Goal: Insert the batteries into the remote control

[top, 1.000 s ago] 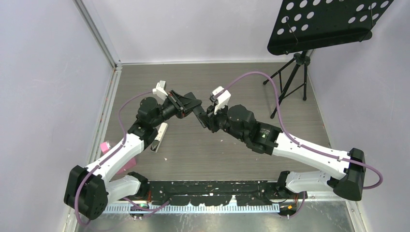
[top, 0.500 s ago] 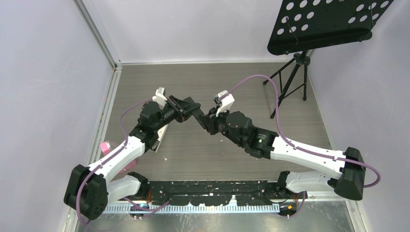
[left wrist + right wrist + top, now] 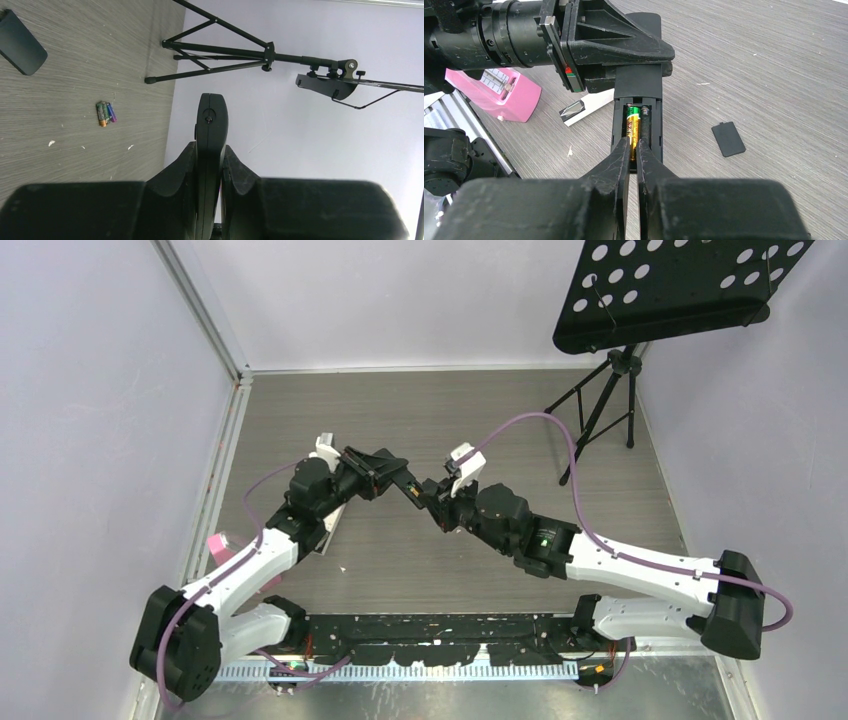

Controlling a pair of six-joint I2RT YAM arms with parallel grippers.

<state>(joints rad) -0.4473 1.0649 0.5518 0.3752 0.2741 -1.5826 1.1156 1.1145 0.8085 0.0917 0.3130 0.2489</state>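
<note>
- Top view: left gripper (image 3: 397, 478), clenched on the black remote (image 3: 412, 489) and holding it above the middle of the table (image 3: 480, 420).
- Top view: right gripper (image 3: 431, 499), meeting the remote's free end from the right.
- Top view: music stand (image 3: 610, 390), at the far right corner.
- Left wrist view: remote seen edge-on, pinched between both fingers and pointing away from the camera.
- Left wrist view: spare batteries (image 3: 105, 113), a small cluster lying on the table to the left, well apart from the remote.
- Left wrist view: flat black piece (image 3: 21, 44), on the table at the upper left, cut by the frame edge.
- Right wrist view: remote with its back up and the compartment uncovered.
- Right wrist view: battery (image 3: 632, 125), gold and green, lying in the left slot. The right slot shows only its spring.
- Right wrist view: right jaws drawn nearly together, pressing on the battery's near end.
- Right wrist view: cover (image 3: 728, 139), flat on the table to the right of the remote.
- Right wrist view: pink box (image 3: 506, 95) and a silver-white bar (image 3: 584, 106), on the table to the left.
</note>
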